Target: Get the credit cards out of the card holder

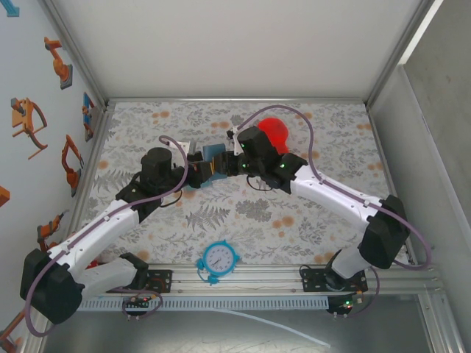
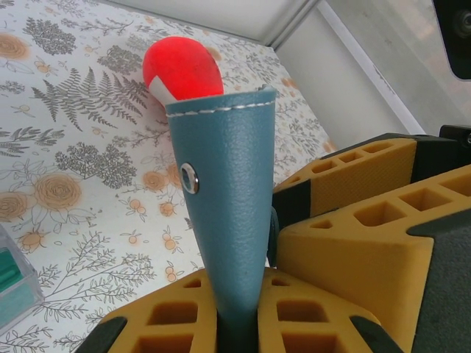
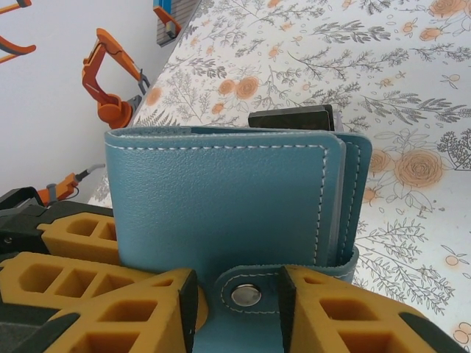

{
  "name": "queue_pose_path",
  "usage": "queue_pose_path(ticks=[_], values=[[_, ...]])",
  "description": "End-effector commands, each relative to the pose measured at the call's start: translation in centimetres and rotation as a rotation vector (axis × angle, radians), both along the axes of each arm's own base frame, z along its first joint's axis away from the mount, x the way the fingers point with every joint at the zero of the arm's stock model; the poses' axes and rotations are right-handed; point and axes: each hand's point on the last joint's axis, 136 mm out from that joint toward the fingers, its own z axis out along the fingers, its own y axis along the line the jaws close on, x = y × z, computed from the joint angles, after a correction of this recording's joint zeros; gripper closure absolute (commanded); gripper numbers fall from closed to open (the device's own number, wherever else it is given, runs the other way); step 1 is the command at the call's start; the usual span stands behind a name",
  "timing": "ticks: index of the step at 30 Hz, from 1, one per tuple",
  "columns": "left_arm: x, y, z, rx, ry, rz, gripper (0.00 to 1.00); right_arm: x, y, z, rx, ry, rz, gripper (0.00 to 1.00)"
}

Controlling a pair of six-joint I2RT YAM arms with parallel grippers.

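Left gripper (image 2: 237, 318) tight on slate-blue card holder (image 2: 228, 184)

card holder (image 3: 221, 198): looks like blue leather, matt, with a fine bumpy grain
stitching (image 3: 221, 149): white thread along the edges
snap button (image 3: 246, 295): smooth silver metal, shiny
right gripper fingers (image 3: 331, 298): yellow-orange plastic, matt, a little rough
table cover (image 1: 221, 213): flat and matt, printed with grey leaves and orange flowers; cloth or paper, cannot tell
red ball (image 2: 182, 70): smooth, with a soft shine
clock (image 1: 219, 259): blue plastic rim, smooth white face
arm shells (image 1: 110, 217): smooth white plastic
rail (image 1: 257, 271): bare grey metal, dull shine
box (image 2: 11, 287): clear plastic, glossy
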Motion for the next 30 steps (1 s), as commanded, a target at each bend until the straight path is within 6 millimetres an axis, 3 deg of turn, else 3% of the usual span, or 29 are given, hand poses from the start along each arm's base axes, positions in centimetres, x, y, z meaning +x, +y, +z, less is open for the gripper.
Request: queue_pose_path(ticks=[1,14,30], values=[[-0.8,-1.3,2.6,-0.068,-0.067,-0.073,1.00,0.3,0.3,-0.3,-0.014,0.009,-0.015,0.65],[-0.7,-1.2,3.3,-0.084,-0.083,-0.060,1.00,0.6,-0.8,-2.0,-0.079,0.021,-0.057,0.70],[-0.5,-0.7,2.7,-0.069,-0.069,-0.025,1.00,0.7,-1.8,-1.5,-0.079,-0.001,-0.091,0.84]])
